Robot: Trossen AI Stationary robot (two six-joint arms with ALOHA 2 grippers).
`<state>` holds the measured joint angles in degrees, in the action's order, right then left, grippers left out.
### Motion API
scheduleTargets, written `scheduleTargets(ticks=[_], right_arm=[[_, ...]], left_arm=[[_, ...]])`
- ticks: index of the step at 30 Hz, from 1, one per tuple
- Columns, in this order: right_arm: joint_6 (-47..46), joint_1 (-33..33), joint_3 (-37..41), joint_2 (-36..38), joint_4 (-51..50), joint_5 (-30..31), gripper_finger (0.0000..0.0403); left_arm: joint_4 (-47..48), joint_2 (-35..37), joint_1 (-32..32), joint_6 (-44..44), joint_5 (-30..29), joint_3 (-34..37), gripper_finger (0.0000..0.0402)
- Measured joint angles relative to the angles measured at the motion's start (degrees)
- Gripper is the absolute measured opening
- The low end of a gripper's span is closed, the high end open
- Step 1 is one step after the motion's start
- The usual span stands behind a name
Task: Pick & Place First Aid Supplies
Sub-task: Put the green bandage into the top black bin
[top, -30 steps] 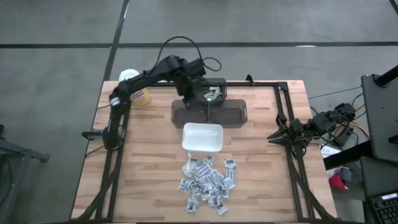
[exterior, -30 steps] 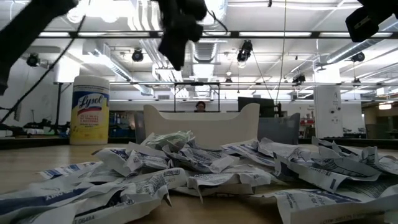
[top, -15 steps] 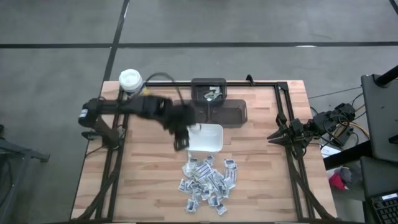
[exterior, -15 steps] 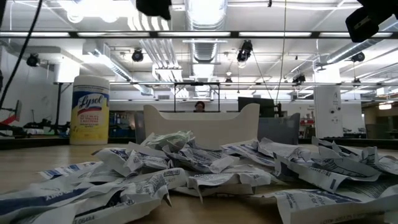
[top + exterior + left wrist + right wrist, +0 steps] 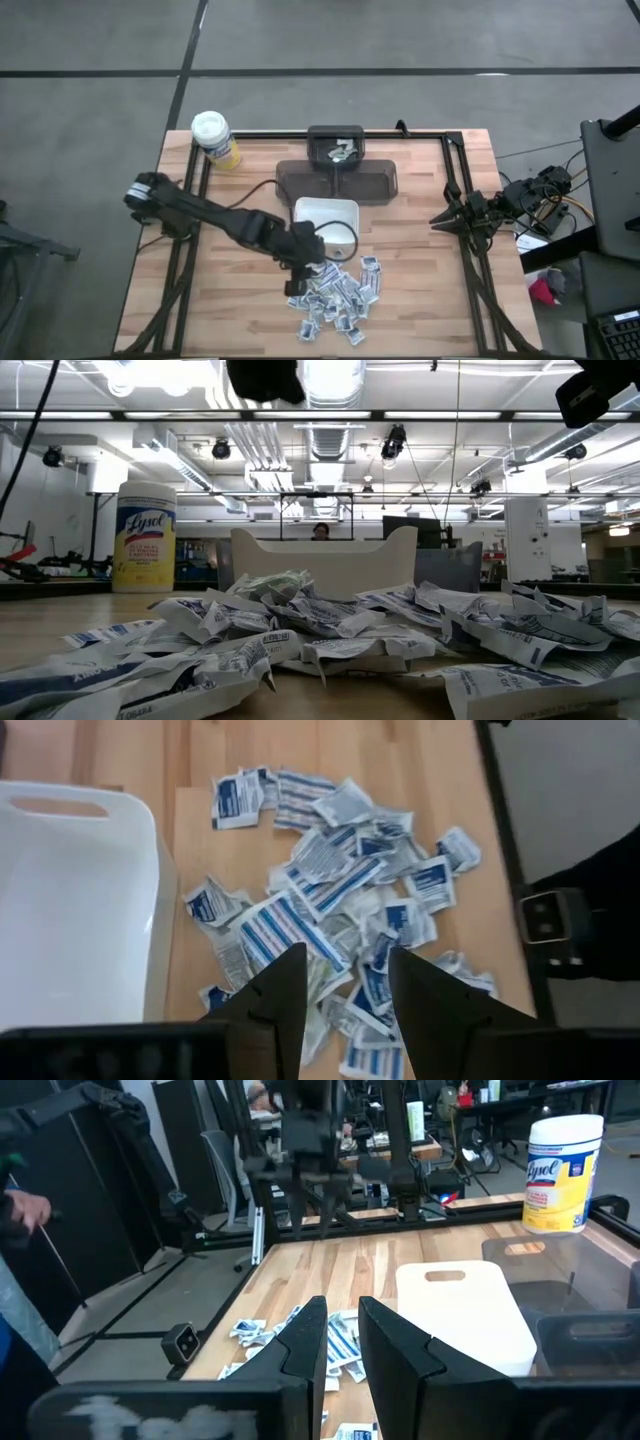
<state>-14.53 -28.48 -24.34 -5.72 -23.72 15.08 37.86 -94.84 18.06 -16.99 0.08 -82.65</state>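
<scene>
The first aid supplies (image 5: pixel 337 295) lie in a loose heap on the wooden table near its near edge, packets overlapping one another (image 5: pixel 340 890). My left gripper (image 5: pixel 303 268) hovers over the heap's far left edge, slanting downward. It is open, and between its fingers (image 5: pixel 345 965) only the packets lying below can be seen. The white dish (image 5: pixel 326 222) stands just beyond the heap. My right gripper (image 5: pixel 440 220) waits at the table's right edge, level, with a narrow empty gap (image 5: pixel 340 1330).
A dark tray (image 5: pixel 375 183) lies beyond the dish. At its far side a small dark bin (image 5: pixel 325 140) holds a packet (image 5: pixel 342 152). A yellow canister (image 5: pixel 215 138) stands at the far left corner. A person's hand (image 5: pixel 20 1210) shows beyond the table.
My left gripper has swung from over the small bin at the far side toward the near edge, passing the white dish's left side and sinking. It now stands above the heap. The packets have not moved.
</scene>
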Motion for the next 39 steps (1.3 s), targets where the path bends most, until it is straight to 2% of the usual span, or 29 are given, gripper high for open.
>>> scheduleTargets(ticks=[4, 12, 19, 39], right_arm=[[0.0, 0.0, 0.0, 0.0, 0.0, 0.0, 0.0059], [0.0, 0.0, 0.0, 0.0, 0.1, 0.0, 0.0059], [0.0, 0.0, 0.0, 0.0, 0.0, 0.0, 0.0059], [0.0, 0.0, 0.0, 0.0, 0.0, 0.0, 0.0059]], left_arm=[[-1.2, -2.5, -0.2, 1.8, 0.2, 2.3, 0.0135], [-0.2, -8.1, -0.6, 7.6, 0.3, 2.4, 0.0135], [-0.1, -11.6, -0.8, 8.3, 0.5, 2.4, 0.0135], [-0.9, -12.5, -0.8, 5.4, 1.6, 4.3, 0.0135]])
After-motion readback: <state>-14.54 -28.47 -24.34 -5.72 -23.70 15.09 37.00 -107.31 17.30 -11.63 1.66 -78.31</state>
